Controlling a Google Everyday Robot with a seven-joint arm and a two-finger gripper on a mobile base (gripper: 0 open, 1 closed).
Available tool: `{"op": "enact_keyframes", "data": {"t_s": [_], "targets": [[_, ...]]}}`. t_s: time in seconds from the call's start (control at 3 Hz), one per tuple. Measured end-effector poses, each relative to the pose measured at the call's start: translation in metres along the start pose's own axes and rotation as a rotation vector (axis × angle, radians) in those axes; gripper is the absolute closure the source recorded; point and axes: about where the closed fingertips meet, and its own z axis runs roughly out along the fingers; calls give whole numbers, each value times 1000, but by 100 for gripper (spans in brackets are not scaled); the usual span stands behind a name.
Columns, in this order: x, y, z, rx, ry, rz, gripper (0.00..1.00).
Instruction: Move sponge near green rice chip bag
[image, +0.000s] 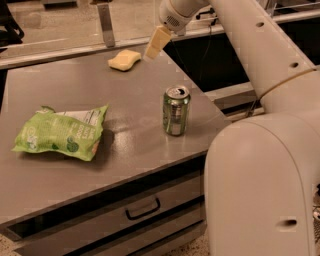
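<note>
The grey worktop (125, 100) carries the green rice chip bag (60, 132), lying flat well to the left of the upright green can (176, 111). The sponge (124, 60) rests far behind the can and to its left, by the far edge. The gripper (156, 44) hangs behind and above the can, slightly left of it; whether it is open or closed cannot be told.

Sponge (124, 60) near fingers (157, 42), green bag (60, 132) apart
</note>
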Motion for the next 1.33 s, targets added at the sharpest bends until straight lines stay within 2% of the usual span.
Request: {"op": "enact_keyframes", "data": {"t_s": [0.67,1.0,1.33], "targets": [[0,2,5,-14,-9,11,0],[5,-4,23,-22,-142,129,0],[-3,-13,50,-13,-357,264,0]]}}
